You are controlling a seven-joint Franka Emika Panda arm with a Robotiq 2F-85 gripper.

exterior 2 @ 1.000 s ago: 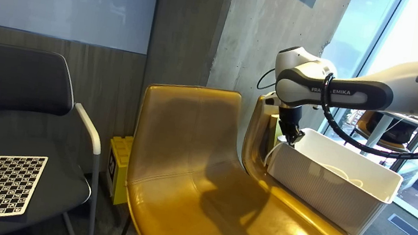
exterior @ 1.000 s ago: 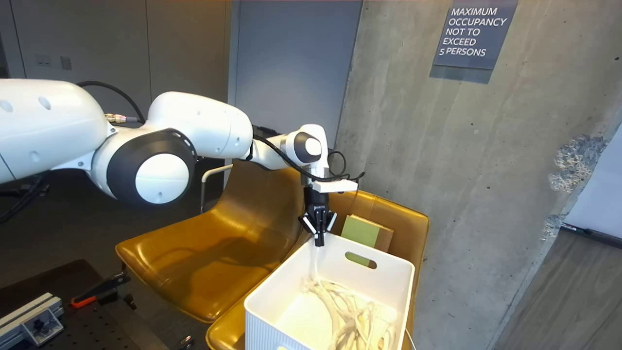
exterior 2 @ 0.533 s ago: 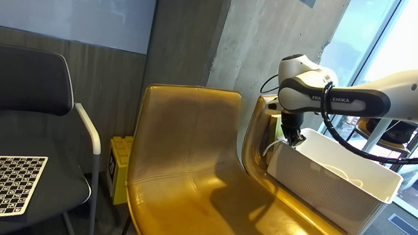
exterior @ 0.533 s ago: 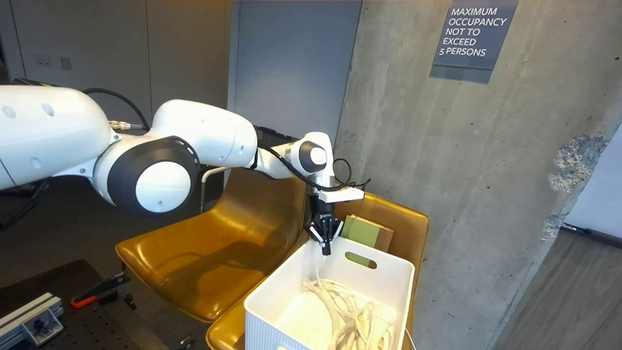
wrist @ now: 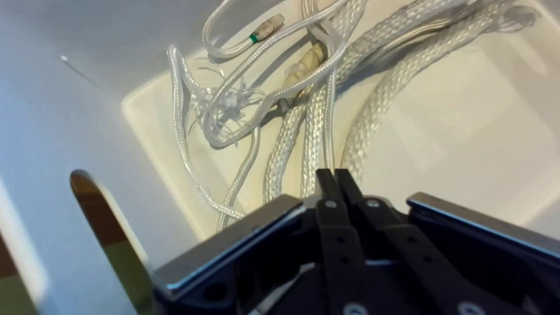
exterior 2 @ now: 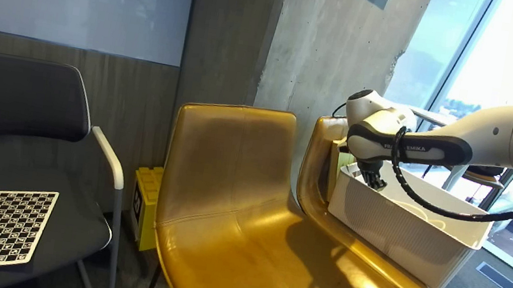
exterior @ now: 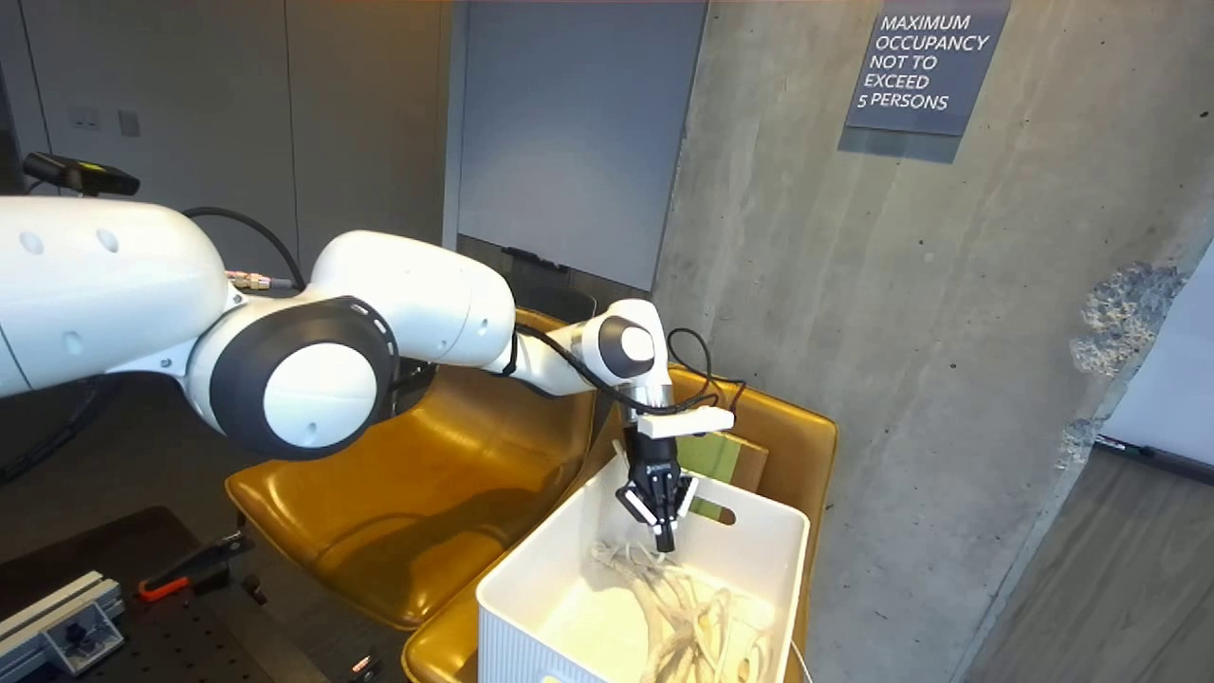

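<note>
A thin rope [wrist: 330,127] is clamped between the jaws, which are pressed together. Compared with a second ago, the jaws are held lower, inside the white box [exterior 2: 390,235] near its heap of ropes [exterior: 700,634]; less rope is seen looping outside. The box is left unmoved on the chair [exterior: 799,432].

one bin [exterior 2: 393,233], one robot arm [exterior: 413,294]

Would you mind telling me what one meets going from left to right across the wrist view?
The white box's rim, its handle slot, the green-banded cord tip, the fingertips of the gripper, then the frayed rope wisps near the top right.
</note>
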